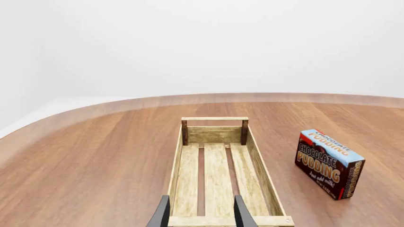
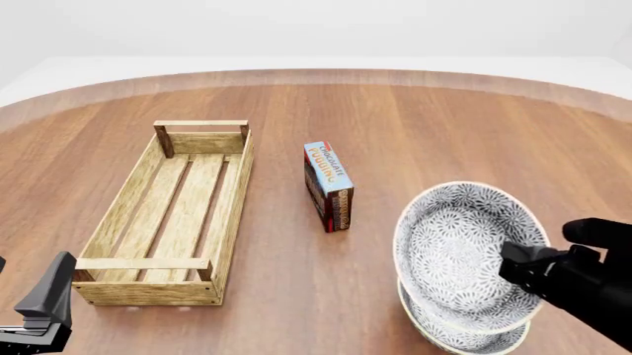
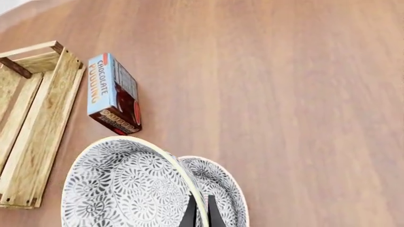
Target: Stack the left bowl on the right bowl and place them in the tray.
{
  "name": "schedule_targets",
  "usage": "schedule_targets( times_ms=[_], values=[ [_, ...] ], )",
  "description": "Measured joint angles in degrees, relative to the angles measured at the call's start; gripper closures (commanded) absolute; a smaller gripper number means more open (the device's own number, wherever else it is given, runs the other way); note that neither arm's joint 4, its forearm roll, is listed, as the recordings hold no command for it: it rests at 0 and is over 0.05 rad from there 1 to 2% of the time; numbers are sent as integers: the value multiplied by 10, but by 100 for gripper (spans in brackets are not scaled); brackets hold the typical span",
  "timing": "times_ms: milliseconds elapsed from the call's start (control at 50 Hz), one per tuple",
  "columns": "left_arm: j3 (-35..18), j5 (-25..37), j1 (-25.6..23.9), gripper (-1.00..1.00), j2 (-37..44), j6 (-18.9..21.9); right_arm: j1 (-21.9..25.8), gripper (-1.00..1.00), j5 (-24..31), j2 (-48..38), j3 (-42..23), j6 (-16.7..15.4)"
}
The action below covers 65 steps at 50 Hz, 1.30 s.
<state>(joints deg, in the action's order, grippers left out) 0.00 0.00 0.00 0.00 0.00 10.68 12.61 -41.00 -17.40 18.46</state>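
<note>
Two grey-patterned bowls are at the front right of the table. My right gripper is shut on the rim of the upper bowl and holds it tilted over the lower bowl. In the right wrist view the fingers pinch the upper bowl's rim, with the lower bowl just beyond it. The long light-wood tray lies at the left with nothing in it. My left gripper is open just in front of the tray's near end, and its wrist view looks along the tray.
A blue-and-red chocolate pudding box stands between the tray and the bowls. It also shows in the left wrist view and in the right wrist view. The table's curved far edge runs across the back.
</note>
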Motion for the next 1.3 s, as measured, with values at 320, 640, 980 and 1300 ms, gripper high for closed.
schedule_targets(
  times_ms=[320, 640, 980, 1300],
  values=[
    [0, 0, 0, -100, 0, 0, -11, 100, -55, -24, 41, 9],
    [0, 0, 0, -100, 0, 0, -24, -100, -101, -49, 71, 11],
    [0, 0, 0, -100, 0, 0, -31, -100, -100, -57, 61, 0],
    [0, 0, 0, -100, 0, 0, -35, -100, -97, -74, 53, -12]
  ],
)
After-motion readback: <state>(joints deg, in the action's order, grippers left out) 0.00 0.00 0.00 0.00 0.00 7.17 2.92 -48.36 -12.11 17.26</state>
